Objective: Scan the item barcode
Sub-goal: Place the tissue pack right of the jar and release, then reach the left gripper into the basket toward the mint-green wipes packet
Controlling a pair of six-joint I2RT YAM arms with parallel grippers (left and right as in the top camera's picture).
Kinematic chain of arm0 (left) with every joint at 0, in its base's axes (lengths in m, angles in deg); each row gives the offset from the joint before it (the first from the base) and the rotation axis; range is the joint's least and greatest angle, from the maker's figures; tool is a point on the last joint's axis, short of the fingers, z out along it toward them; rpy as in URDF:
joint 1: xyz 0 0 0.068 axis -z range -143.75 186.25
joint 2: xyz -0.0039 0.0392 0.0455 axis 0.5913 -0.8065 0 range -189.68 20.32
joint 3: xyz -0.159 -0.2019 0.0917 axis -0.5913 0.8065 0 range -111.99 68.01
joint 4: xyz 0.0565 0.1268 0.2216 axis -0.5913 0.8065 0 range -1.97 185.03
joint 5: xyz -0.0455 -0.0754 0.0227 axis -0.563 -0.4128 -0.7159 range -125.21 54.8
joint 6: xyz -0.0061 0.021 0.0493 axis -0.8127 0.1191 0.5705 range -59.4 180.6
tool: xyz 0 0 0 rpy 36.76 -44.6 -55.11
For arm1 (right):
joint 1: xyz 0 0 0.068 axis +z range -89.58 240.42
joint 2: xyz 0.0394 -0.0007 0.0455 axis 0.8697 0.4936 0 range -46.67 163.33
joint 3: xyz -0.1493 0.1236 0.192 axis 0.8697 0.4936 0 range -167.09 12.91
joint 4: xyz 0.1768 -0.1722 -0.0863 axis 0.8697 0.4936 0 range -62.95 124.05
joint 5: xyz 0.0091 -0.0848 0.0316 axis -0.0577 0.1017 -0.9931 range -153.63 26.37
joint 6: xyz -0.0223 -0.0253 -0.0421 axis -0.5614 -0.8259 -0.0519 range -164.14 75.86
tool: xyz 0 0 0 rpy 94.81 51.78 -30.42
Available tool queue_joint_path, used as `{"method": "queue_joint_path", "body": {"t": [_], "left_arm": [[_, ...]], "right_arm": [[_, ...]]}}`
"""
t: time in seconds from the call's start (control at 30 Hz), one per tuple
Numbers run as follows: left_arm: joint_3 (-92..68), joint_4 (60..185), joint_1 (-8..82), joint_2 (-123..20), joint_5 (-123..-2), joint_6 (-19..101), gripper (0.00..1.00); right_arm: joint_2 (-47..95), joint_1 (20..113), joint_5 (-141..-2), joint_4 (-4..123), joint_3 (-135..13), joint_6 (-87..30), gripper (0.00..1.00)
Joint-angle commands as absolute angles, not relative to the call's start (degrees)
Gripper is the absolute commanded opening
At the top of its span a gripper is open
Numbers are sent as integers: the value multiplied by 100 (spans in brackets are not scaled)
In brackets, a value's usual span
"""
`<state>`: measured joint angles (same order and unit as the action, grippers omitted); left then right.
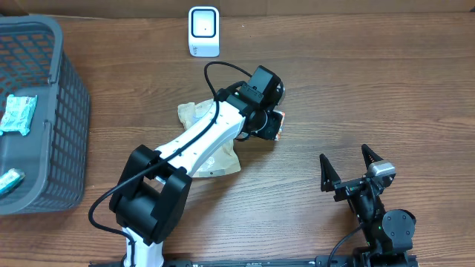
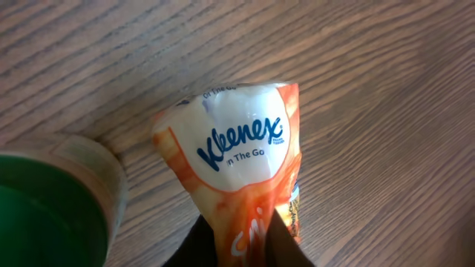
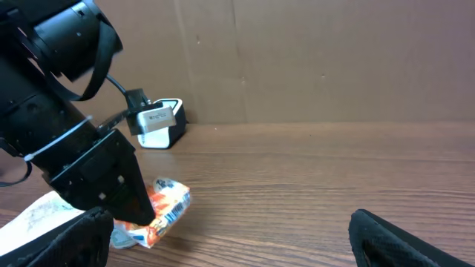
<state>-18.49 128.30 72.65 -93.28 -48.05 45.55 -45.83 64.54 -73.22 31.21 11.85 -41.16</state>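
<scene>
A brown wood-grain table (image 1: 386, 89) fills the overhead view, and a cardboard wall (image 3: 334, 59) stands behind it. Nearest the robot's base, at about 5 o'clock, the right gripper (image 1: 344, 154) has its two black fingers spread wide with nothing between them. Just right of centre, the left gripper (image 2: 241, 251) is clamped tight on the orange end of a Kleenex tissue pack (image 2: 241, 148). The pack's white printed face is turned toward the wrist camera. It sits very low, and I cannot tell whether it touches the wood. A crumpled tan paper bag (image 1: 194, 113) lies under the left arm. At 9 o'clock a grey mesh basket (image 1: 70, 111) holds teal packets (image 1: 16, 113). Farthest off, at 12 o'clock, the white scanner (image 1: 203, 31) stands well apart from the pack.
</scene>
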Motion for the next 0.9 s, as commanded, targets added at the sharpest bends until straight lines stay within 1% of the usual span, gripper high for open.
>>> {"method": "queue_joint_path", "body": {"t": [0.0,0.03,0.07,0.17,0.27,0.47,0.63,0.73,0.8,0.87], "left_arm": [[-1916,12734,7282,-9267,-4901,4489,40],[-1921,12731,7280,-9267,-4944,4489,47],[-1932,12734,7280,-9263,-5014,4491,51],[-2227,12913,7178,-9219,-5032,4493,52],[-2867,13350,6972,-9164,-5030,4496,54],[-4762,14871,6203,-8968,-5032,4496,55],[-6447,16296,5178,-8784,-5023,4535,57],[-7160,16961,4434,-8688,-5001,4703,58],[-7623,17494,3462,-8609,-5017,4712,58],[-7744,17752,2839,-8568,-5021,4712,58]], "right_arm": [[-4648,6454,-7269,3101,1246,-4120,100],[-4648,6454,-7269,3101,1246,-4120,100],[-4648,6454,-7269,3101,1246,-4120,100],[-4648,6454,-7269,3101,1246,-4120,100],[-4648,6454,-7269,3101,1246,-4120,100],[-4648,6454,-7269,3101,1246,-4120,100],[-4650,6454,-7269,3101,1246,-4120,100],[-4650,6454,-7269,3101,1246,-4120,100],[-4648,6454,-7269,3101,1246,-4120,100],[-4650,6454,-7269,3101,1246,-4120,100]]}}
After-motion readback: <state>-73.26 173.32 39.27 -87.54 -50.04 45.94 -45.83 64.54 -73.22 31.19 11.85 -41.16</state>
